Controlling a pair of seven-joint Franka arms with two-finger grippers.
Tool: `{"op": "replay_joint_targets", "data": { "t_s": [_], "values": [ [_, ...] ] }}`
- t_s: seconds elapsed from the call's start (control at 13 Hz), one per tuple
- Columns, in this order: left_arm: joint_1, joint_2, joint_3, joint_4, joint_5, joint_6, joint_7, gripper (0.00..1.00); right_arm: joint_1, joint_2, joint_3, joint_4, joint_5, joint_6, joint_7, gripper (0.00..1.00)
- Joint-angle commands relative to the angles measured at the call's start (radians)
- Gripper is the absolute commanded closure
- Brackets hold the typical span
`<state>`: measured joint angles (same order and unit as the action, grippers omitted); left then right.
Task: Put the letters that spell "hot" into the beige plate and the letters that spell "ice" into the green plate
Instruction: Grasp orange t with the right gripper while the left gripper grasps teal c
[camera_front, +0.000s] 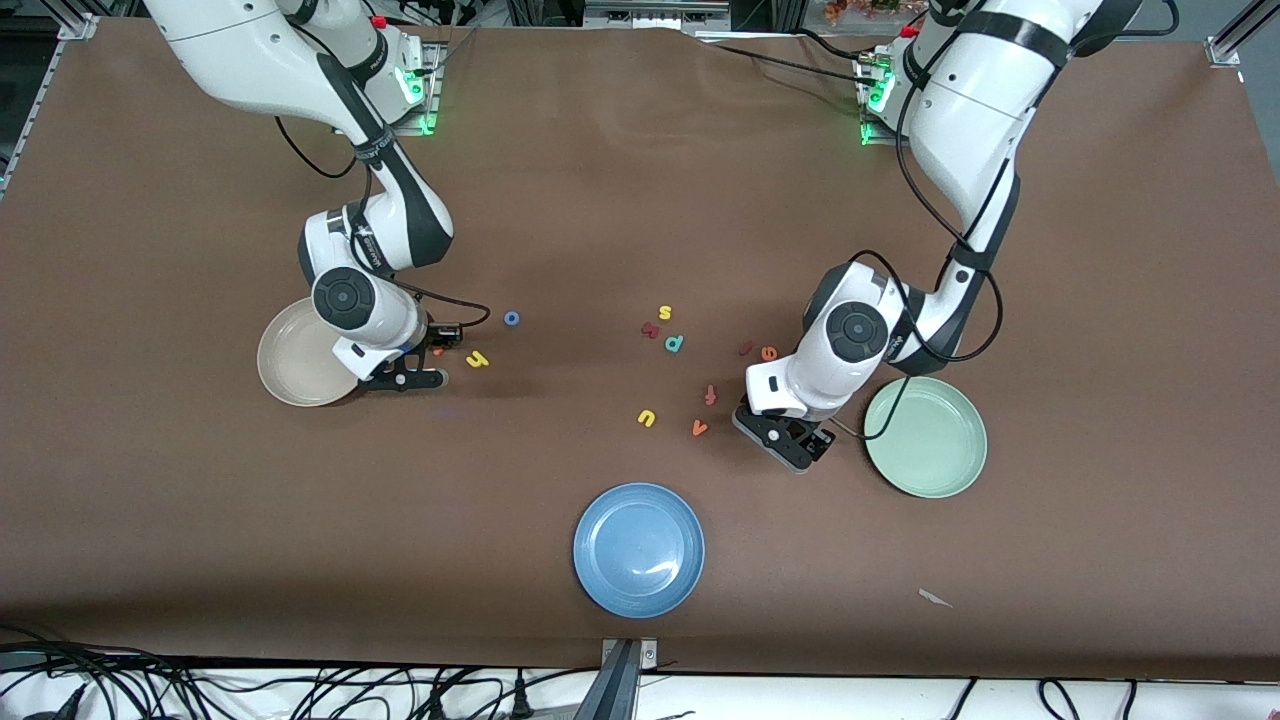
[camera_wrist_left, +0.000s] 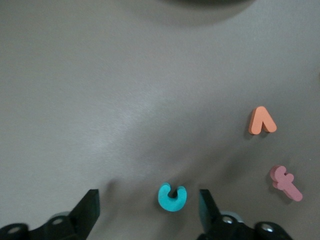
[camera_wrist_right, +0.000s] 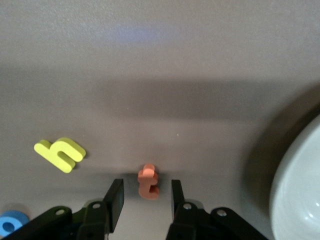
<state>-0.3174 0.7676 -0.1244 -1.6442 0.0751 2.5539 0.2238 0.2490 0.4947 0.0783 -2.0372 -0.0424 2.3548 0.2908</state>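
Risk notes, front view, nearest first. The blue plate at 6 o'clock of the letter scatter is a decoy, and a drop there would be a wrong sort. At the left gripper the teal c sits off centre between the jaws, closer to one finger. I judge that finger could hit it first and nudge or flip the light foam out of the pinch. The orange v at its 9 o'clock is clear enough. At the right gripper the orange t is tiny and lies near the fingertips, so a shallow pinch may squirt it forward. The yellow h at 3 o'clock could get brushed. The left gripper is low over the table, jaws wide apart, straddling the c, touching nothing. The green plate lies at its 3 o'clock, empty. The right gripper is low too, jaws part-narrowed around the t with slim gaps either side, no grip yet. The beige plate lies at its 9 o'clock, empty. The blue o, red i and orange e lie untouched.
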Motion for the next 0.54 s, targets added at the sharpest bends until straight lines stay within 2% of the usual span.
{"op": "replay_joint_targets", "data": {
  "t_s": [0.0, 0.08, 0.23, 0.31, 0.46],
  "values": [
    [-0.003, 0.019, 0.0, 0.004, 0.02, 0.017, 0.014, 0.27, -0.008, 0.008, 0.005, -0.011, 0.009, 0.035, -0.007, 0.53],
    [-0.003, 0.019, -0.003, -0.005, 0.021, 0.017, 0.014, 0.34, -0.007, 0.01, 0.005, -0.011, 0.009, 0.035, -0.007, 0.53],
    [0.0, 0.019, -0.024, -0.006, 0.096, 0.017, 0.017, 0.65, -0.008, 0.021, 0.005, -0.012, 0.009, 0.05, -0.009, 0.53],
    [0.0, 0.019, -0.027, -0.006, 0.188, 0.017, 0.037, 0.77, -0.008, 0.021, 0.005, -0.012, 0.009, 0.05, -0.009, 0.53],
    [0.009, 0.016, -0.03, -0.006, 0.233, 0.017, 0.032, 0.96, -0.01, 0.022, 0.003, -0.012, 0.009, 0.052, -0.009, 0.56]
  ]
}}
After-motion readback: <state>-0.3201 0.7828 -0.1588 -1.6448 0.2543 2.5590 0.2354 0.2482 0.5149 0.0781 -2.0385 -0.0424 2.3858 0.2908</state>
